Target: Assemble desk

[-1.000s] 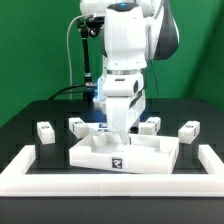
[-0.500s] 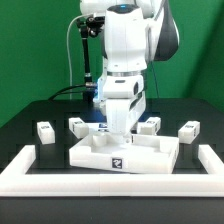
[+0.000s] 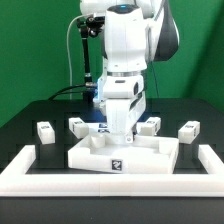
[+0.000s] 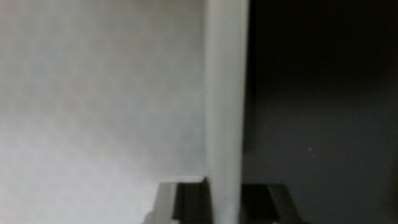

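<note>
The white desk top (image 3: 95, 152) lies flat near the front of the black table, with a tag on its front rim. My gripper (image 3: 122, 133) reaches straight down onto its far rim. In the wrist view the desk top (image 4: 107, 100) fills one side and its raised rim (image 4: 226, 90) runs between my two dark fingers (image 4: 187, 203). The gripper (image 4: 226, 192) looks shut on that rim. Several short white legs lie loose behind the top: two on the exterior view's left (image 3: 44, 130) (image 3: 76, 125) and two on its right (image 3: 150, 126) (image 3: 187, 129).
A long low white border wall (image 3: 110, 180) runs along the front and up both sides (image 3: 22, 160). The black table (image 3: 30, 115) ends against a green backdrop. The arm's white body stands over the middle of the table.
</note>
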Controlling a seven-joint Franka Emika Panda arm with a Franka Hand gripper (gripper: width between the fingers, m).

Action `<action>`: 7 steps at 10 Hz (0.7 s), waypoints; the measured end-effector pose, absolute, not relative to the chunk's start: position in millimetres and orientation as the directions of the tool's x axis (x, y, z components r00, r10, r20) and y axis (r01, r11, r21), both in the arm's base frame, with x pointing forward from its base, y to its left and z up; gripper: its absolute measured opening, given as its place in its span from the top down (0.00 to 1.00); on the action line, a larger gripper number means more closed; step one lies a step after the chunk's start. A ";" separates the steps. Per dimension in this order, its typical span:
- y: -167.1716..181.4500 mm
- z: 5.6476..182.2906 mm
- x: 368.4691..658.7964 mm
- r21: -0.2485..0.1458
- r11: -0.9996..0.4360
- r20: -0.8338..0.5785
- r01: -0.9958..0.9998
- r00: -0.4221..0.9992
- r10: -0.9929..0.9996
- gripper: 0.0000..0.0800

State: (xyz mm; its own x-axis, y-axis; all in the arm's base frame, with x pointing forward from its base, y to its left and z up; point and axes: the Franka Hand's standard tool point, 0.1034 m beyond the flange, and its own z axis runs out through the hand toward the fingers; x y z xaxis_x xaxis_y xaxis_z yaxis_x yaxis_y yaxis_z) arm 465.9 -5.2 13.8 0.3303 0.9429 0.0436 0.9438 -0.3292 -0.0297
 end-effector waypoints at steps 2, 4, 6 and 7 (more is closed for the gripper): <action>-5.2 13.8 465.9 -0.030 -0.329 0.044 0.944 0.330 0.943 0.93; -5.6 14.0 467.2 -0.027 -0.302 0.044 0.953 0.303 0.952 0.93; -8.9 13.6 478.1 -0.008 -0.170 0.047 0.985 0.170 0.984 0.93; -5.6 13.9 491.1 0.009 -0.109 0.048 0.994 0.108 0.993 0.93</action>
